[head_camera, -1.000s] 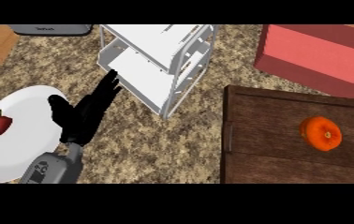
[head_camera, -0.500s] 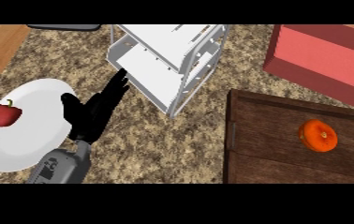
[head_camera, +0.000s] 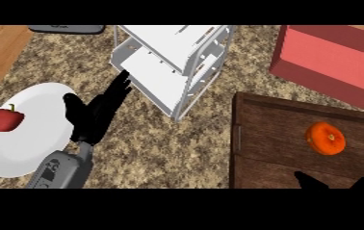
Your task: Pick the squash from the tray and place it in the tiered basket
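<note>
A: Where is the left hand (head_camera: 92, 116)?

B: It shows at the left of the head view, rising from its grey forearm. The fingers are straight and spread apart, holding nothing. The fingertips reach up to the corner of the lower shelf of the white tiered basket (head_camera: 174, 63); I cannot tell whether they touch it.

A: And the right hand (head_camera: 320, 182)?

B: Only some black tips show at the lower right edge, over the near part of the dark wooden tray (head_camera: 266, 142). Too little is visible to tell whether its fingers are apart or curled.

A: Where is the squash (head_camera: 326, 138)?

B: It is the round orange thing lying on the tray, toward its right side, above the right hand's tips and apart from them. It is well apart from the basket.

A: What else is on the counter?

B: A white plate (head_camera: 32, 133) just left of the left hand, with a red pepper-like thing (head_camera: 8, 119) at its left edge. A red box (head_camera: 320, 60) sits at the upper right, beyond the tray. A grey object (head_camera: 68, 29) shows at the top left edge. The counter (head_camera: 171, 152) is speckled stone.
</note>
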Available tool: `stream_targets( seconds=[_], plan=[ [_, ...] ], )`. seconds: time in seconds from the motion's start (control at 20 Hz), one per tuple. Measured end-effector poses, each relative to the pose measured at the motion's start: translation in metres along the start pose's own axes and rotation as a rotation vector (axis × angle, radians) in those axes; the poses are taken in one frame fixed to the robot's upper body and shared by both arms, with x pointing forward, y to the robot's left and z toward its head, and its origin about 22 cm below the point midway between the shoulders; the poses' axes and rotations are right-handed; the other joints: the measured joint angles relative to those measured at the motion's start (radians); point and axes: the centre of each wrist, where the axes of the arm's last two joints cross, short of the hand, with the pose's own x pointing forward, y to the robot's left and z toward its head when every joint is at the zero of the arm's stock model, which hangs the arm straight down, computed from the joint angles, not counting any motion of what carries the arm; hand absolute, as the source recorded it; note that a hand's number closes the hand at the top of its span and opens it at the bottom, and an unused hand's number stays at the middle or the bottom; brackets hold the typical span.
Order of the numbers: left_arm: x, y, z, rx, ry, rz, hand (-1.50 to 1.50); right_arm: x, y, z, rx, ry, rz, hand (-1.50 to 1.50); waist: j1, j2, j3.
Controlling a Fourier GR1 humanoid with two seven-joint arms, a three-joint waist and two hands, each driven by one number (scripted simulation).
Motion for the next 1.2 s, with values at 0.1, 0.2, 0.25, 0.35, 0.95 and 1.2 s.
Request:
stream_targets(
  seconds=[0.1, 0.2, 0.25, 0.35, 0.95, 1.2],
  plan=[
    [-0.001, 0.001, 0.000, 0.009, 0.005, 0.004, 0.00, 0.023, 0.003, 0.003, 0.016, -0.013, 0.030, -1.50, -0.011, -0.006, 0.002],
    [-0.002, 0.001, 0.001, 0.018, 0.011, 0.009, 0.00, 0.044, 0.010, 0.006, 0.030, -0.032, 0.050, -1.50, -0.019, -0.010, 0.003],
    [-0.002, 0.003, 0.003, 0.023, 0.012, 0.012, 0.00, 0.052, 0.012, 0.007, 0.034, -0.039, 0.057, -1.50, -0.023, -0.011, 0.004],
    [-0.003, 0.004, 0.004, 0.028, 0.017, 0.021, 0.00, 0.062, 0.020, 0.007, 0.043, -0.046, 0.081, -1.50, -0.030, -0.014, 0.005],
    [-0.009, 0.009, 0.008, 0.047, 0.017, 0.025, 0.00, 0.064, 0.046, -0.001, 0.008, -0.031, 0.177, -1.50, -0.052, -0.019, 0.007],
    [-0.007, 0.010, 0.005, 0.049, 0.023, 0.026, 0.00, 0.061, 0.051, -0.004, 0.001, -0.026, 0.169, -1.50, -0.053, -0.021, 0.008]
  ],
)
